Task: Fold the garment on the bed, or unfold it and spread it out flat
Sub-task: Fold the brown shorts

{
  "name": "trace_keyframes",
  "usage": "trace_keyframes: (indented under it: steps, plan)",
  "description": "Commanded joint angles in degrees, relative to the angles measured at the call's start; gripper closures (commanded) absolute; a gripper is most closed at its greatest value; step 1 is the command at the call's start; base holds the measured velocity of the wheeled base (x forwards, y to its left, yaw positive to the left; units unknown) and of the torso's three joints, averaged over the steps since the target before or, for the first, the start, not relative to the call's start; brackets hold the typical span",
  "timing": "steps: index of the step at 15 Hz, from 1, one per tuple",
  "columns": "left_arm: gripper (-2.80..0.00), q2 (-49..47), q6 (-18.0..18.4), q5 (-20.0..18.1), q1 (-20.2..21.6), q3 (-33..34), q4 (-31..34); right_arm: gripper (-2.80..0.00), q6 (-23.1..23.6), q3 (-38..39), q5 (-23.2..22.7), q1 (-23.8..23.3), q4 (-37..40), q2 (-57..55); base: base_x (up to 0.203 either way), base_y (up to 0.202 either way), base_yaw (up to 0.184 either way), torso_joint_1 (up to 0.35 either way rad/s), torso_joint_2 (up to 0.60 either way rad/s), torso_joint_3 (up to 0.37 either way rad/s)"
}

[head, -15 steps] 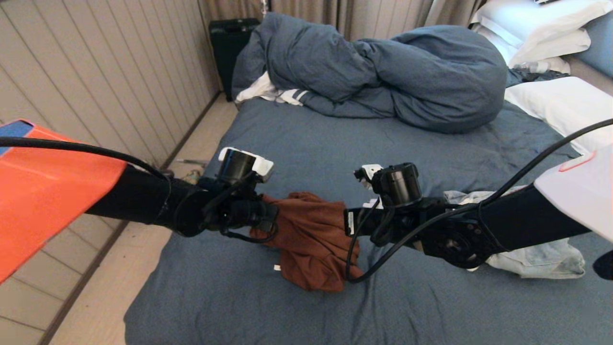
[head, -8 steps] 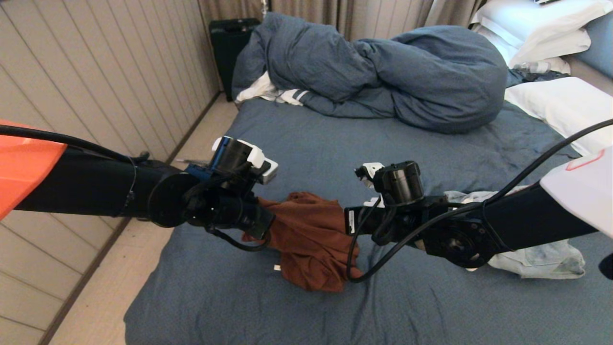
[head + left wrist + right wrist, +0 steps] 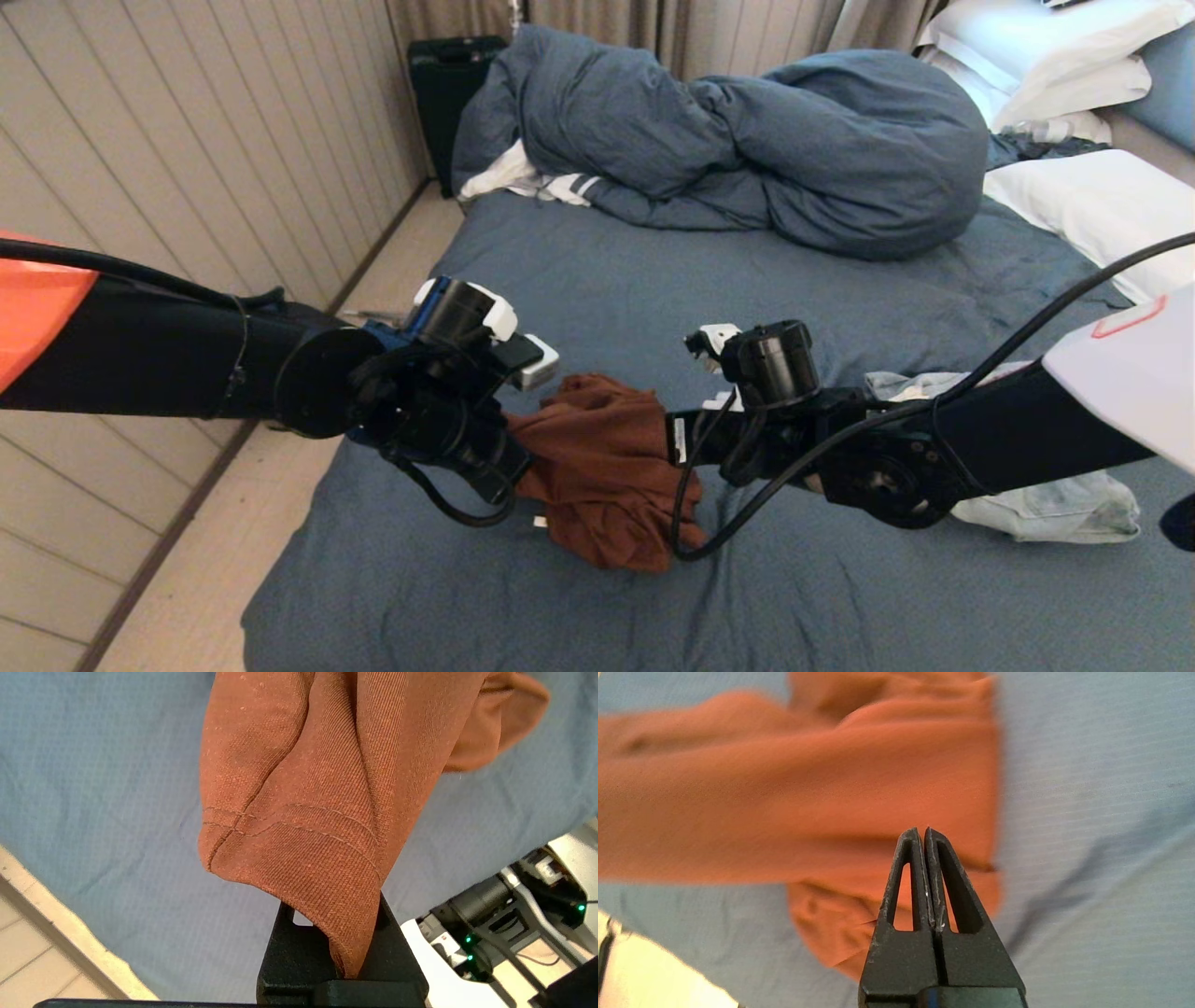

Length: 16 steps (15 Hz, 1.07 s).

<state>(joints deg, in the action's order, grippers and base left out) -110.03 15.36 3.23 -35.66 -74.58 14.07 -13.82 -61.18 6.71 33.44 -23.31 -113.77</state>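
Two hands | left hand grips rust garment | right hand closed, empty

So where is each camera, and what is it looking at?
Head view: up on the robot's head, looking down at the bed; both arms show.
Left wrist view: behind the left gripper, whose jaws pinch the brown shirt.
Right wrist view: behind the right gripper, jaws shut with nothing between them, facing the shirt.
All three views share the shirt and blue sheet.
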Motion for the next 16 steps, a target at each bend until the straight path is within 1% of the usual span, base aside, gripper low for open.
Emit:
trace_keyframes:
  steps: [1, 3, 7, 10, 12, 14, 16]
  plan:
    - [0.0, -3.2, -0.5, 0.0, 0.0, -2.5, 0.0, 0.0, -0.3, -0.2, -0.1, 2.5, -0.2, -3.4, 0.0, 0.0, 0.0, 0.0, 0.0, 0.0]
    - [0.0, -5.8, -2.6, 0.0, 0.4, -5.4, 0.0, 0.0, -0.4, -1.3, 0.0, 3.2, -0.3, -6.4, 0.0, 0.0, 0.0, 0.0, 0.0, 0.0]
    - [0.0, -11.0, -3.4, 0.0, 3.5, -10.4, -0.1, 0.0, -0.2, -6.5, 0.2, 3.1, 0.6, -12.9, 0.0, 0.0, 0.0, 0.0, 0.0, 0.0]
    - [0.0, -15.5, -3.5, -1.1, 5.2, -12.8, -0.5, 0.0, -0.2, -12.0, 0.3, 2.4, 6.0, -17.1, 0.0, 0.0, 0.0, 0.0, 0.0, 0.0]
    - [0.0, -19.2, -3.9, -1.4, 6.5, -16.0, -0.5, 0.0, -0.2, -14.6, 0.9, 2.1, 10.1, -19.1, 0.0, 0.0, 0.0, 0.0, 0.0, 0.0]
    - [0.0, -21.9, -5.8, -1.5, 8.0, -19.2, -0.4, 0.0, 0.3, -14.0, 2.2, 1.0, 10.4, -19.2, 0.0, 0.0, 0.0, 0.0, 0.0, 0.0]
    - [0.0, -22.2, -5.8, -1.9, 8.6, -18.0, -0.1, 0.0, 0.4, -12.7, 2.3, -0.9, 10.5, -19.0, 0.0, 0.0, 0.0, 0.0, 0.0, 0.0]
